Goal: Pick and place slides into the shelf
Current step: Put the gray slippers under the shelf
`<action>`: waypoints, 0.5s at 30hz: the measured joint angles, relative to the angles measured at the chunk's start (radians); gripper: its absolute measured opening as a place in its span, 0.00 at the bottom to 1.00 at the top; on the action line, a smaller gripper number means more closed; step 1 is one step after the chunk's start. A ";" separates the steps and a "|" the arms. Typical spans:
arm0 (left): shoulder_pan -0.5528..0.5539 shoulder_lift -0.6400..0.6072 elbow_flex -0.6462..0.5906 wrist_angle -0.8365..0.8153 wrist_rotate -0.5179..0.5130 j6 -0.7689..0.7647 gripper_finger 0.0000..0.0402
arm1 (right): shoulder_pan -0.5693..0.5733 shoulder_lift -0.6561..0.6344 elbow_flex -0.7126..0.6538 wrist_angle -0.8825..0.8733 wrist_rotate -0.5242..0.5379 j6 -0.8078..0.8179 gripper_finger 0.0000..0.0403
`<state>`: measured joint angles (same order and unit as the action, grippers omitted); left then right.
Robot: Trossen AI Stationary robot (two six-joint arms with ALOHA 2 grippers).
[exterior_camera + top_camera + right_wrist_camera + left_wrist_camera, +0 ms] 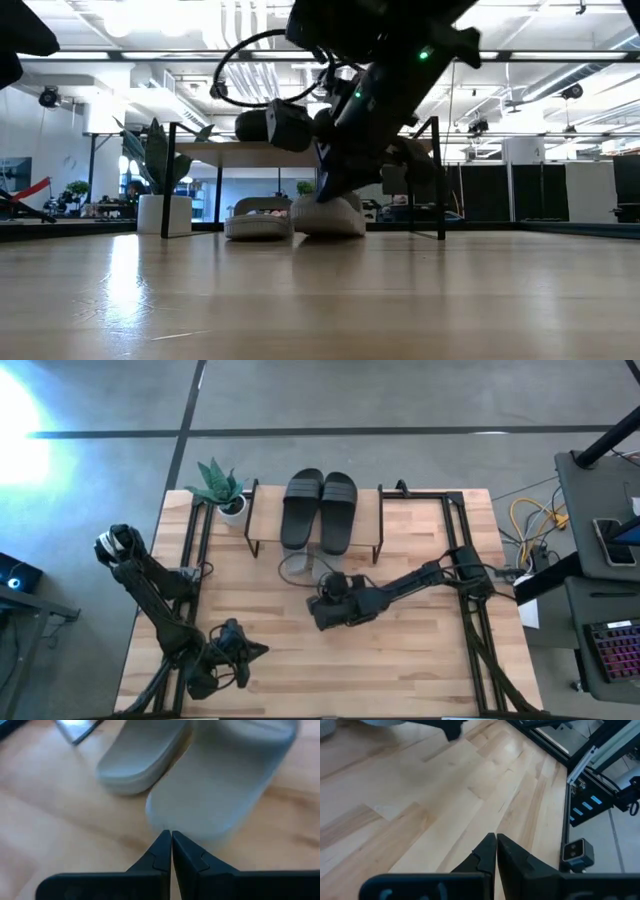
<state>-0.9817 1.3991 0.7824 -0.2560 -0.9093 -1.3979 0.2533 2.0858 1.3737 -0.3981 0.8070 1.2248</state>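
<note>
Two black slides (320, 510) lie side by side on top of the shelf (268, 510). Two light grey slides (140, 760) (225, 775) rest flat on the table at the shelf's near edge, soles down. They also show in the low view, the left slide (258, 225) and the right slide (330, 216). My right gripper (168, 839) is shut and slants down toward the far edge, its tips at the near end of the right grey slide. My left gripper (496, 839) is shut above bare table near the near left corner (255, 652). My right gripper's shut fingertips stand at the near end (190, 827) of the right grey slide, slanting down from the table's near side. I cannot tell whether they touch it. The slide lies flat on the table.
A potted plant (222, 490) stands at the far left beside the shelf. Black frame rails (200, 550) (470, 610) run along the table's left and right sides. Bare wood lies between the two arms toward the near edge.
</note>
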 joint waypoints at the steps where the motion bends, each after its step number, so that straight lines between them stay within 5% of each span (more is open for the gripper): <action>1: 0.000 0.000 -0.001 -0.001 -0.008 0.000 0.00 | -0.010 0.000 0.003 -0.013 0.010 0.004 0.02; 15: 0.041 0.000 -0.004 -0.021 -0.012 -0.030 0.00 | -0.007 -0.096 0.012 -0.056 -0.047 -0.049 0.02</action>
<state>-0.9411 1.3991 0.7784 -0.2773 -0.9211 -1.4275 0.2459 1.9903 1.3853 -0.4542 0.7601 1.1762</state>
